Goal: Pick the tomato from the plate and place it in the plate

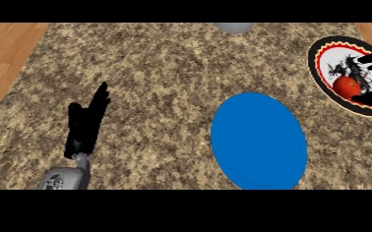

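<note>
Tomato (349, 86) sitting on patterned plate (323, 54) at worktop (145, 69) right edge. Blue plate (258, 140) near front edge. Left hand (85, 123) front-left, fingers straight, pressed together I think.

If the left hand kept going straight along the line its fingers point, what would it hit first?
Nothing, it seems: the left hand points up and slightly right over bare speckled granite counter. The grey object at the top edge lies well right of that line.

Left hand (85, 123) resting open at left, blue plate (259, 140) centre, tomato (350, 86) on patterned plate (321, 59) at right
</note>
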Controlling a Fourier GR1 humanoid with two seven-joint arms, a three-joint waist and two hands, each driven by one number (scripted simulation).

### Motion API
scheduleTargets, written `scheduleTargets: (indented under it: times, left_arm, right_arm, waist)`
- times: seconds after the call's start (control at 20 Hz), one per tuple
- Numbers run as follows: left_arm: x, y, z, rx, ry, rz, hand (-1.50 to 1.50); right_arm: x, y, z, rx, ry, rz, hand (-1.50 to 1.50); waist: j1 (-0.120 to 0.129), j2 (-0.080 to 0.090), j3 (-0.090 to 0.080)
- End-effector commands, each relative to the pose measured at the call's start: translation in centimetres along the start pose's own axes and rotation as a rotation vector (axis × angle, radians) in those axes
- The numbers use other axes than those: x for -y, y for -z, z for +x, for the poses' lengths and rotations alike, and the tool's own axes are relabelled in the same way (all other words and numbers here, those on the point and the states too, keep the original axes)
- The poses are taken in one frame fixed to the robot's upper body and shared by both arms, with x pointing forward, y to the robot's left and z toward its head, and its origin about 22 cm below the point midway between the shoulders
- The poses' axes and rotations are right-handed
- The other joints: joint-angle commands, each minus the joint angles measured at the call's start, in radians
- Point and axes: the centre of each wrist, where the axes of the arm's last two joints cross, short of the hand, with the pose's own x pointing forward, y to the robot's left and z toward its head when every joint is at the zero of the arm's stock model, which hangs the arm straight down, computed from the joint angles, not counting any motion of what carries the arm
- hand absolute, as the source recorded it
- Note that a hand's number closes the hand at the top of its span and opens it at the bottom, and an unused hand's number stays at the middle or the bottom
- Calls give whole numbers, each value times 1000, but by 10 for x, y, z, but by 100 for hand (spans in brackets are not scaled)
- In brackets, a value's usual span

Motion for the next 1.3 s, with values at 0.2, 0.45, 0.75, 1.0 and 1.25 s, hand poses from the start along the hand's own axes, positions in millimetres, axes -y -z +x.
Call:
scheduleTargets:
  times: [0.2, 0.45, 0.75, 1.0, 1.25]
  left_arm:
    - [2, -4, -13, -24, 13, 13, 0]
    - [-5, -7, -15, -20, 14, 21, 0]
    - [1, -11, -15, 0, -14, 19, 0]
    - [9, -10, -8, 0, -7, 6, 0]
    - [-1, -9, -1, 2, -7, -11, 0]
  right_arm:
    - [14, -2, -6, 290, 361, -100, -150]
    - [16, -10, -24, 321, 697, -200, -150]
    - [22, -26, -56, 330, 813, -178, -150]
    - [24, -35, -72, 367, 826, -140, -150]
    - [1, -34, -70, 414, 814, -128, -150]
  waist:
    - [-24, -7, 3]
    - [-29, -8, 2]
    - [-7, -2, 2]
    - [-10, -4, 2]
    - [-4, -3, 2]
